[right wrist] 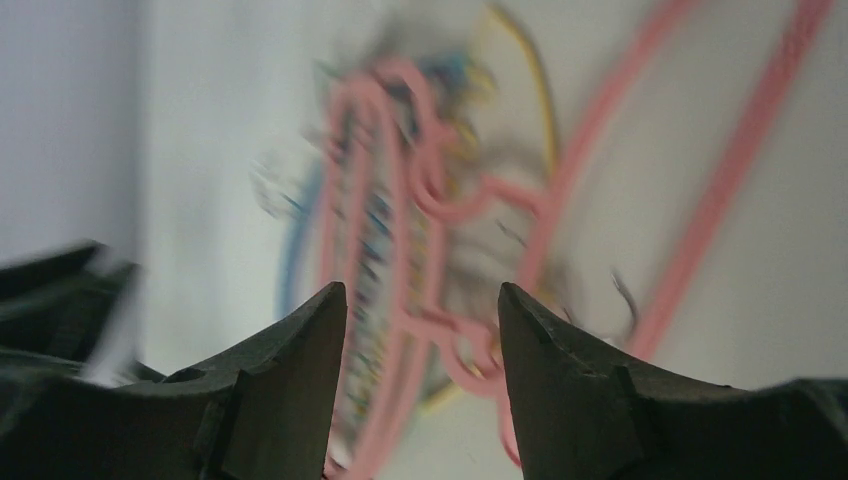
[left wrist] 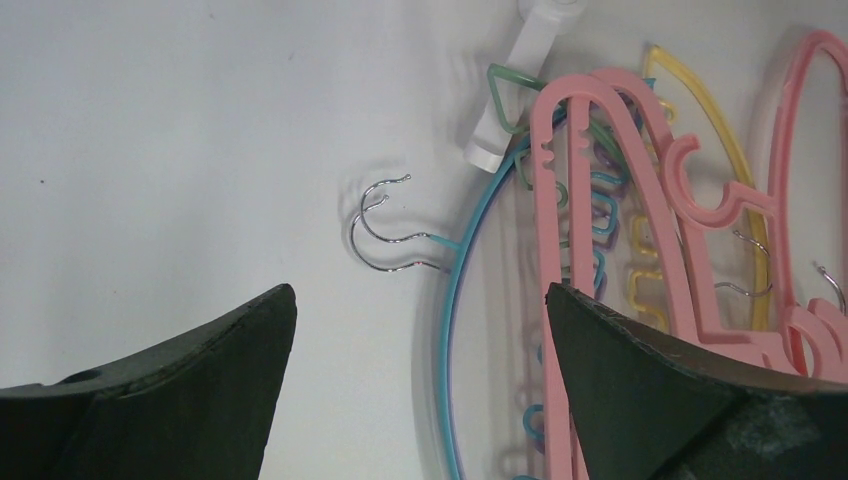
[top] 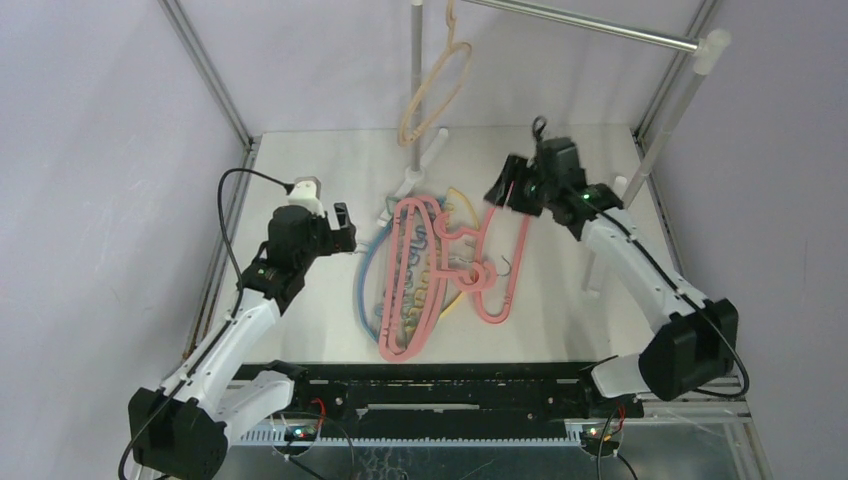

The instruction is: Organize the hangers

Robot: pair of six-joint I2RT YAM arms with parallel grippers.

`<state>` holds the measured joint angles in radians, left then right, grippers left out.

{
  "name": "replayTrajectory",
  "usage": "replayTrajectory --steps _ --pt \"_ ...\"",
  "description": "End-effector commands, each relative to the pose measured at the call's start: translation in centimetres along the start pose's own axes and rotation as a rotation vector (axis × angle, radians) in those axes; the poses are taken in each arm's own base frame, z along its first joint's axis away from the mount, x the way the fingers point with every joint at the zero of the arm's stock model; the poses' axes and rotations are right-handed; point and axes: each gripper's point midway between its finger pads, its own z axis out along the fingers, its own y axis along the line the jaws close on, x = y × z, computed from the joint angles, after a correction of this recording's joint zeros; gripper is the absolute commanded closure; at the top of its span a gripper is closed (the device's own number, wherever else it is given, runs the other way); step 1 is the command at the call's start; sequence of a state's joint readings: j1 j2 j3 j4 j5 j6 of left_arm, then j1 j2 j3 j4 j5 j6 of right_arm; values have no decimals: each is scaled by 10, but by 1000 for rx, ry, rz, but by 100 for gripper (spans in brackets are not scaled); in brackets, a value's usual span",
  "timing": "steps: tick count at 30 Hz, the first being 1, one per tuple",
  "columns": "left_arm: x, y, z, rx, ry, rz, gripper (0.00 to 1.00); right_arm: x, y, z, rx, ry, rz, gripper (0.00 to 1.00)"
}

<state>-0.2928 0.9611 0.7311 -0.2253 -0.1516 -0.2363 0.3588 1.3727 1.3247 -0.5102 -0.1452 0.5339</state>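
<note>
On the white table (top: pixel 320 165), thin pink, blue and yellow plastic hangers (top: pixel 430 270) are heaped. The left gripper (left wrist: pixel 420 292) and right gripper (right wrist: pixel 422 295) are seen spread, empty.

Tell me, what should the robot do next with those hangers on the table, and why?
Probably lower the right gripper onto the pink hanger at the pile's right edge and close on it. The gripper is open and empty above it, that hanger's long bar lies clear of the tangle, and only the beige hanger hangs on the rail.
</note>
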Motion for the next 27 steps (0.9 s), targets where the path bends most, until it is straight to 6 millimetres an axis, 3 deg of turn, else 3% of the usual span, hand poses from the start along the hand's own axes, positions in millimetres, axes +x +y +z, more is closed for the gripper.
replayTrajectory --steps 1,3,6,10,14,19,27 --pt "0 -12 5 60 -1 -3 1 100 -57 16 191 301 -111 36" --pt "5 -19 4 81 28 6 1 121 -61 20 201 367 -122 36" --pt "19 -37 -2 107 75 45 0 135 -64 22 196 411 -102 37" --pt "44 -87 -19 241 98 70 1 133 -65 20 184 383 -91 37" --pt "76 -123 -31 282 162 85 1 131 -69 16 181 362 -71 37" --pt "110 -163 -41 303 229 133 13 128 -84 11 195 334 -9 37" --pt "151 -169 -23 253 287 205 18 113 -92 2 175 298 60 39"
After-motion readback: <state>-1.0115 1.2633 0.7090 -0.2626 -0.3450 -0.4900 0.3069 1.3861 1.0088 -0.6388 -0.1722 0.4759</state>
